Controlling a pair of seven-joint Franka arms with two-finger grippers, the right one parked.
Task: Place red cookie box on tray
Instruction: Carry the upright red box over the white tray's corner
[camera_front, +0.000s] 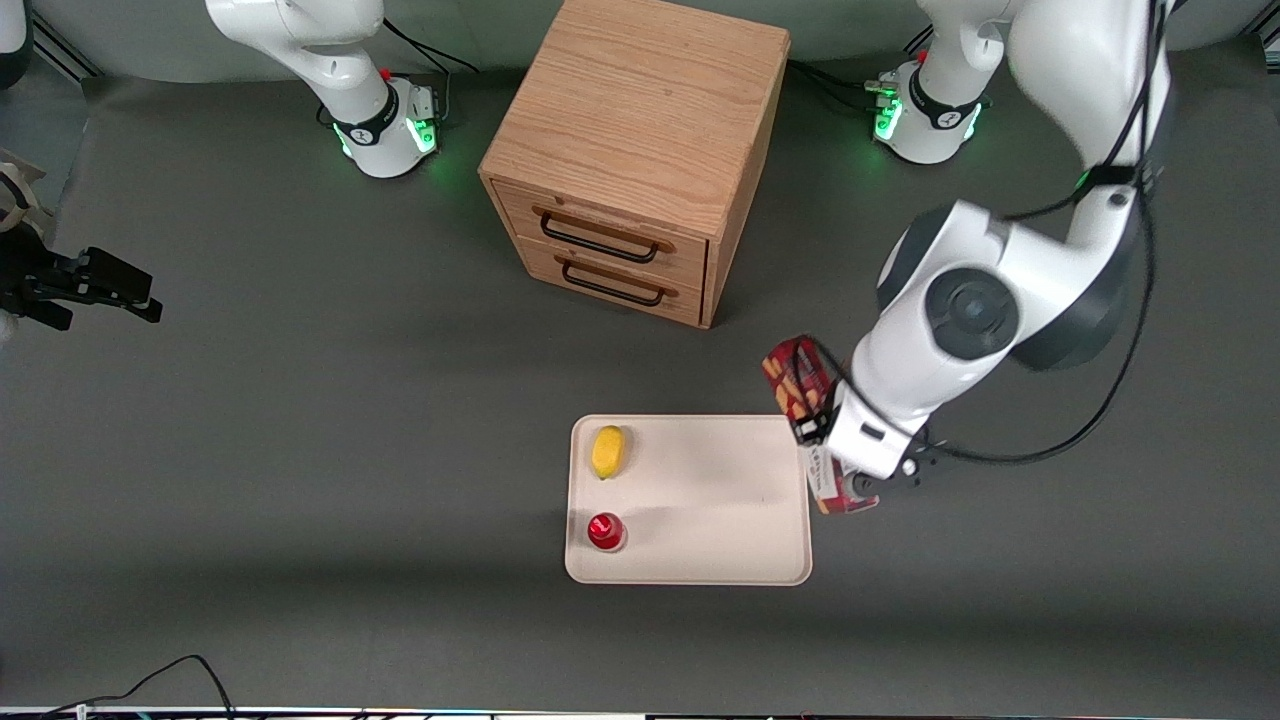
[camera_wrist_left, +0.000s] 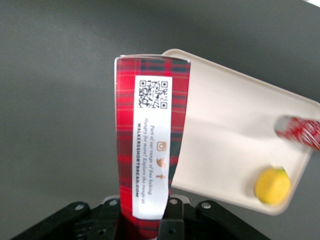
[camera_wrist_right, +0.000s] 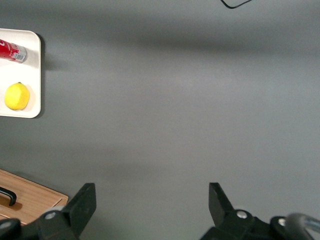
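**Cookie box held at the tray's edge, not yet set down**

Nearest the front camera, in the lower middle of the front view, the tray (camera_front: 700, 500) is seen lying flat on the dark table (camera_front: 300, 450). A small red can (camera_front: 606, 531) and, a little farther from the camera, a lemon (camera_front: 607, 451) are carried near the tray's edge toward the parked arm's end; the rest of its surface is bare.

Just beside the tray's other edge, at centre right of the front view, the red cookie box (camera_front: 797, 385) is held in the gripper (camera_front: 845, 470). The jaws are closed on the box around its middle; in the left wrist view, the box (camera_wrist_left: 152, 135) runs out from between them with its white label patch facing the camera and one end overlapping the tray's corner (camera_wrist_left: 230, 135). The box appears lifted clear of the table and tilted.

The box is judged to be light, stiff cardboard (easily dented if squeezed hard, and its contents brittle), so a grip across the narrow faces is suited to it. With the grip around the middle, little swing of the free ends may be expected.

The left arm is bent down over the table, with its wrist angled toward the tray. Farthest back, at upper centre, a wooden drawer cabinet (camera_front: 640, 150) stands well apart.
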